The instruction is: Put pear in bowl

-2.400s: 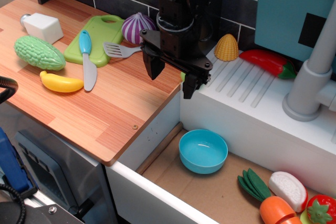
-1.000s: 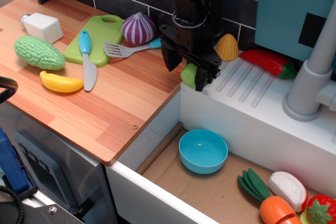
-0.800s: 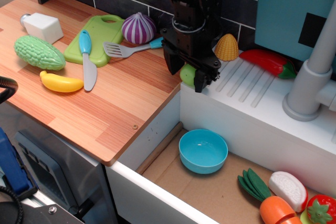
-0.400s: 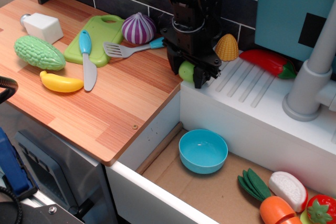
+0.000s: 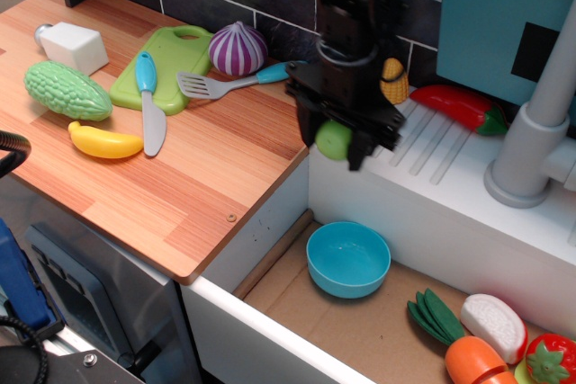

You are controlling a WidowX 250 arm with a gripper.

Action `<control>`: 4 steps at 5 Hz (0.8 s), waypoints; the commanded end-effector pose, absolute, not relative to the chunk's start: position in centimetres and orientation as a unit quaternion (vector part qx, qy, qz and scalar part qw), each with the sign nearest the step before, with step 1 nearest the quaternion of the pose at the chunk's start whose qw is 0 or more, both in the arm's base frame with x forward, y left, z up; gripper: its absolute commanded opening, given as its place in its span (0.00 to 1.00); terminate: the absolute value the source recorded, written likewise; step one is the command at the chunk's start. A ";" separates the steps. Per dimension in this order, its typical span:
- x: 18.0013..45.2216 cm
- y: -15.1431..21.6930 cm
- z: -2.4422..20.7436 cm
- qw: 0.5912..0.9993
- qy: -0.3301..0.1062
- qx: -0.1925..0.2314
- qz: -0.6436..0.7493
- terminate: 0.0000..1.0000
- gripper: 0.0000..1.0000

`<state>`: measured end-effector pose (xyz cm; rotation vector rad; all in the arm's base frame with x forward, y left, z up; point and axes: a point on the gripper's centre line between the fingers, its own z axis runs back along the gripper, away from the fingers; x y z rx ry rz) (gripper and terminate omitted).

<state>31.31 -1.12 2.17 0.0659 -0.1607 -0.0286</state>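
At the centre of the frame, the black gripper (image 5: 335,143) is clenched on one small, smooth, rounded yellow-green pear (image 5: 333,139), held clear of the wooden counter (image 5: 193,177) edge. Below it, lower centre, sits one round, glossy light-blue plastic bowl (image 5: 348,259) on brown cardboard. On the grained wood at the left lie one bumpy green gourd (image 5: 67,90), one smooth yellow banana (image 5: 105,142) and one blue-handled knife (image 5: 149,102); one ribbed purple onion (image 5: 238,48) sits by the dark tiles.

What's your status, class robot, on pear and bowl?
Gripper jaws shut on pear, lifted. Bowl below, empty. Path clear.
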 end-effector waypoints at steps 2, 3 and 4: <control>30.1 -4.3 2.2 0.993 -0.109 0.026 0.029 0.00 0.00; 29.9 -4.4 2.1 0.993 -0.112 0.020 0.026 0.00 0.00; 29.6 -5.1 2.0 0.991 -0.126 0.010 0.039 0.00 1.00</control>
